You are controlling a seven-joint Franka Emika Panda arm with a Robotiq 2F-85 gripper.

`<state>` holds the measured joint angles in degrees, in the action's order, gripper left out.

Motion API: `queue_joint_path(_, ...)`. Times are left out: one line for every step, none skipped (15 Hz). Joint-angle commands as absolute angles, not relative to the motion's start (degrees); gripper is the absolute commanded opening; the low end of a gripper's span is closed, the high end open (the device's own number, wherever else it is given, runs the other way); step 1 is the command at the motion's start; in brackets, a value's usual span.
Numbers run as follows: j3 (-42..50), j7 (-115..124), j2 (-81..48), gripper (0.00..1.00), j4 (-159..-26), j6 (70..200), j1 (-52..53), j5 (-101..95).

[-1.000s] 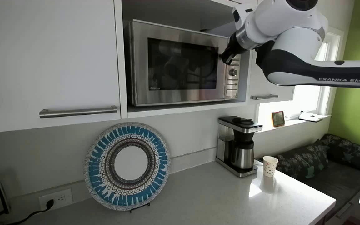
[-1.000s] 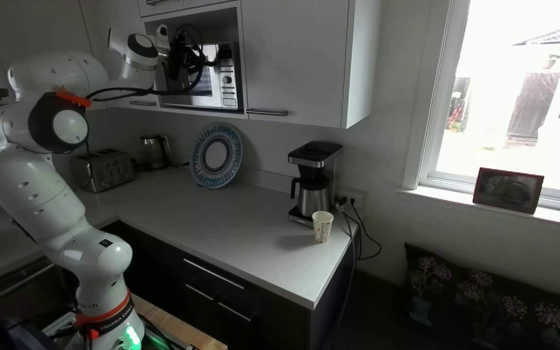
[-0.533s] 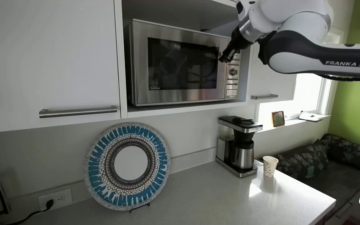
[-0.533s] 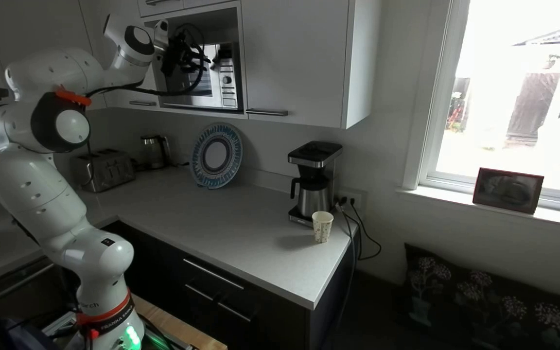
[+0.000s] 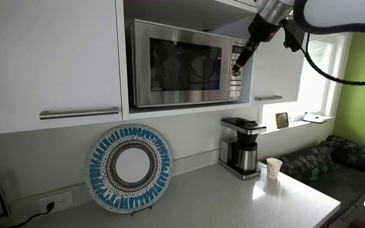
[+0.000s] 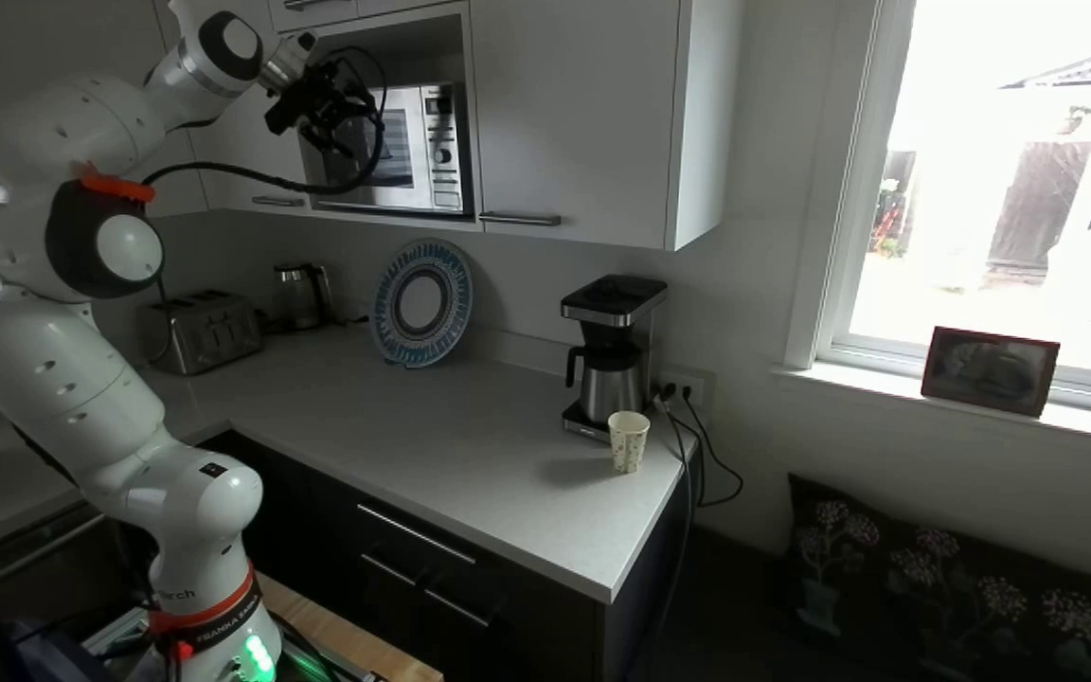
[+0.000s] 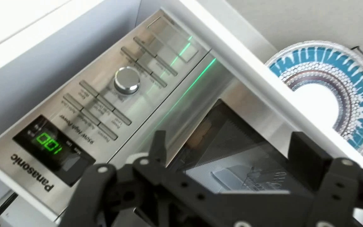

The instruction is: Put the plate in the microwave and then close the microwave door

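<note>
White cupboards [image 5: 49, 57] sit beside the microwave [image 5: 188, 65]. You can see the plate. The door [image 5: 182, 63] looks closed, but might pop open if not clicked in. In front of the microwave, your gripper [image 7: 228, 143] has its fingers [image 7: 309, 157] apart, holding nothing.

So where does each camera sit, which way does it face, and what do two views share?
In an exterior view: higher than the counter, facing the microwave; gripper and part of the arm at upper right.
In an exterior view: seemingly set back beside the arm, most of which shows, facing the counter and window.
Wrist view: just behind the gripper's spread fingers, looking past them at the control panel and microwave door.
Both exterior views share the coffee maker and cup; all three show the patterned plate.
</note>
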<state>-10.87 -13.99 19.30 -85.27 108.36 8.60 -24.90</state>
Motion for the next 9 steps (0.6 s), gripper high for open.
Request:
queue_joint_path(-10.8, -13.8, 20.2, 1.0, -83.9, 101.6, 8.4, -20.8)
queue_joint_path(-10.8, -13.2, 20.5, 1.0, -83.8, 100.5, 8.3, -20.3)
queue_joint_path(-10.6, -12.7, 20.8, 1.0, -83.9, 99.8, 8.4, -19.5)
queue_joint_path(-10.6, -11.8, 21.3, 1.0, -83.9, 99.0, 8.3, -18.9)
queue_joint_path(-10.7, -11.0, 21.7, 0.99, -84.1, 98.4, 8.2, -18.5)
queue_joint_path(-10.8, -10.1, 22.3, 1.0, -84.6, 98.2, 8.1, -18.5)
queue_joint_path(-10.9, -9.5, 22.8, 1.0, -84.9, 98.2, 8.0, -18.6)
queue_joint_path(-11.1, -11.2, 20.9, 1.0, -83.4, 99.4, 8.0, -20.1)
queue_joint_path(-11.1, -11.1, 21.1, 1.0, -83.4, 99.4, 8.0, -20.1)
